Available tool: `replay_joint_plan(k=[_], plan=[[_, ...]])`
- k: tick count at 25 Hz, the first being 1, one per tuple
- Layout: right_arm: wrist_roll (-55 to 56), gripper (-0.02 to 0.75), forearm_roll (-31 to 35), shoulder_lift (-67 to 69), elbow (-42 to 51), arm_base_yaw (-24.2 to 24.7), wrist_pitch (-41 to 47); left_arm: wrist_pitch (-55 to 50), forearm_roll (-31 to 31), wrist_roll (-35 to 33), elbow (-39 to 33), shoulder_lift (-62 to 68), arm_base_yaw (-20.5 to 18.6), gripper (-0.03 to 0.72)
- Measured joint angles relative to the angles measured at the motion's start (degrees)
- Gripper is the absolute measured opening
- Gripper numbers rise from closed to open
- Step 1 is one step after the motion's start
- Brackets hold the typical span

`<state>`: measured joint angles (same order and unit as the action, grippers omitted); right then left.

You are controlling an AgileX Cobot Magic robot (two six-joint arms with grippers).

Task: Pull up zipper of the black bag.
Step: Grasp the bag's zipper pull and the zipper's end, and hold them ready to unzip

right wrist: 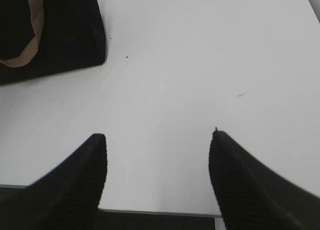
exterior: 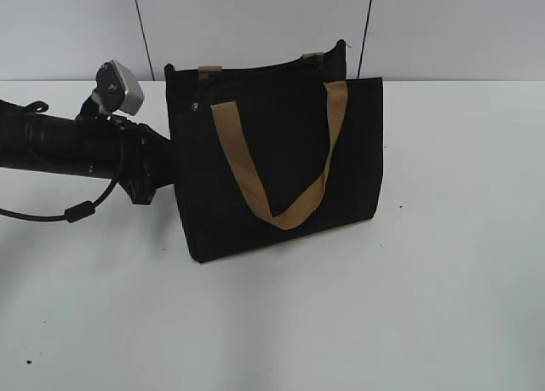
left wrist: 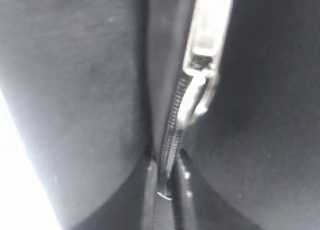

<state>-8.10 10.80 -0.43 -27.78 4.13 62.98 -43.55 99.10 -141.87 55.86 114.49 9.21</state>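
Note:
The black bag point(exterior: 281, 178) stands upright on the white table point(exterior: 443, 255), with its tan handle hanging down the front. My left arm point(exterior: 85, 144) reaches in from the left to the bag's left end, where the bag hides its gripper. In the left wrist view the zipper point(left wrist: 172, 140) runs down between black fabric, with its silver slider and pull point(left wrist: 197, 97) above. My left gripper point(left wrist: 167, 192) is closing on the zipper line, with a small silver ring between the fingertips. My right gripper point(right wrist: 157, 140) is open and empty over the table, away from the bag point(right wrist: 65, 34).
A grey wall with dark seams stands behind the table. The table's front edge point(right wrist: 160, 211) lies just under my right gripper. The left arm's cable point(exterior: 81, 210) loops above the table at the left.

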Motion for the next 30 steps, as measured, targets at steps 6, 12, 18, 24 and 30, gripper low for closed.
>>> replay_joint_plan(k=[6, 12, 18, 24, 30], plan=[[0.0, 0.488, 1.5, 0.0, 0.0, 0.0, 0.0, 0.1, 0.1, 0.7, 0.0, 0.0, 0.0, 0.058], [-5.1, 0.488, 4.4, 3.2, -2.1, 0.0, 0.1, -1.6, 0.1, 7.3, 0.0, -0.2, -0.2, 0.041], [-11.3, 0.488, 8.0, 20.2, -12.5, 0.0, 3.4, -3.9, -3.1, 12.4, 0.0, -3.7, -1.2, 0.039], [-19.2, 0.48, 14.0, 39.8, -26.9, 0.0, 6.3, -5.0, -6.5, 15.7, 0.0, -6.8, -2.9, 0.038], [-25.7, 0.405, 19.1, 54.6, -37.1, 0.0, 6.6, -7.9, -7.5, 15.9, 0.0, -7.1, -2.9, 0.038]])
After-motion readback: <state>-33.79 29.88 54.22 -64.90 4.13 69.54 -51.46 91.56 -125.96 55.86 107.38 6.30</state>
